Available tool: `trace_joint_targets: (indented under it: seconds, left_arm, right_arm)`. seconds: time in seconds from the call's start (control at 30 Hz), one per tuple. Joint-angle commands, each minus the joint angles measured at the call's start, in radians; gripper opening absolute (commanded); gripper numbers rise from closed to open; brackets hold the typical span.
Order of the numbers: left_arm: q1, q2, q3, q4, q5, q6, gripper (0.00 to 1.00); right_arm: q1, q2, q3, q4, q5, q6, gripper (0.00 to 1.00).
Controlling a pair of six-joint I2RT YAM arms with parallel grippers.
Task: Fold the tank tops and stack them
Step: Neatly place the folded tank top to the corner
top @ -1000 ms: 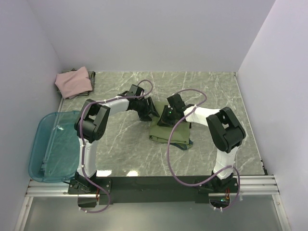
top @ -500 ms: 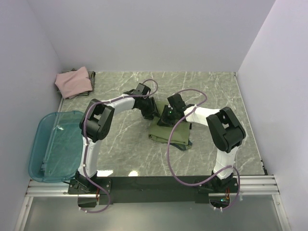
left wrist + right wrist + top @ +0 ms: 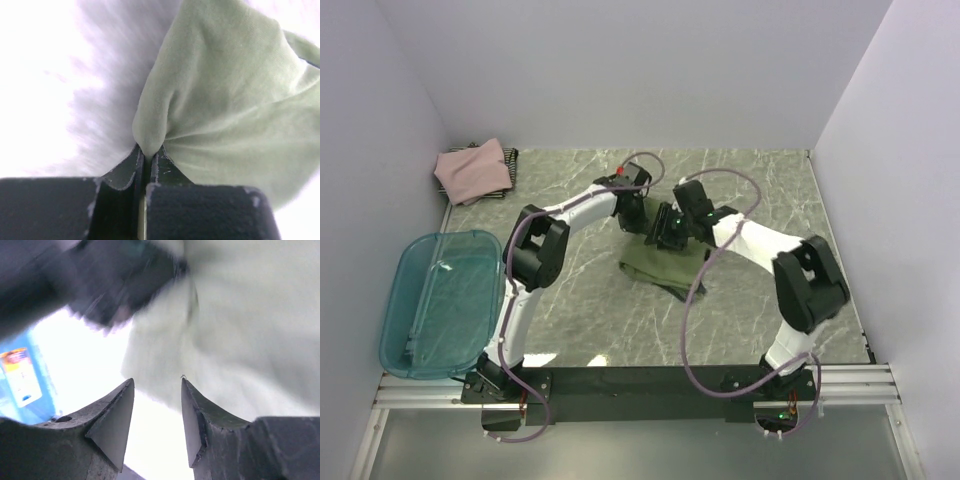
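The olive-green tank top (image 3: 663,266) lies folded in the middle of the table. My left gripper (image 3: 642,218) is at its far edge and is shut on a pinch of the olive cloth (image 3: 230,100), which bunches into the closed jaws (image 3: 148,146). My right gripper (image 3: 663,232) hovers just beside it over the same edge. Its jaws (image 3: 157,381) stand open with nothing between them, and the olive cloth (image 3: 240,335) lies beyond the tips. The dusty-pink tank top (image 3: 472,169) rests folded in the far left corner on the dark striped one (image 3: 511,158).
A teal plastic bin (image 3: 440,300) sits at the table's left edge near the left arm's base. White walls close in the back and both sides. The left arm's dark gripper (image 3: 115,285) shows blurred right next to my right fingers.
The left gripper moved toward the back right and closed on the olive top's far edge. The right gripper opened and shifted back with it. The cloth's far edge is bunched.
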Motion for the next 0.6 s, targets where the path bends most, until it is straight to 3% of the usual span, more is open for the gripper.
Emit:
trace_joint_targets:
  seconds: [0.0,0.23,0.57]
  left_arm:
    - [0.097,0.094,0.101,-0.170,-0.393,0.141,0.01]
    - [0.253,0.187,0.360,-0.263,-0.639,0.272,0.01]
    - [0.428,0.199,0.477,-0.096,-0.797,0.468,0.01]
  right_arm:
    - [0.001,-0.170,0.073,-0.087,0.042,-0.066,0.50]
    - [0.003,-0.321,0.004,-0.106,0.032,-0.092,0.50]
    - [0.014,-0.307,0.021,-0.132,0.002,-0.151,0.50]
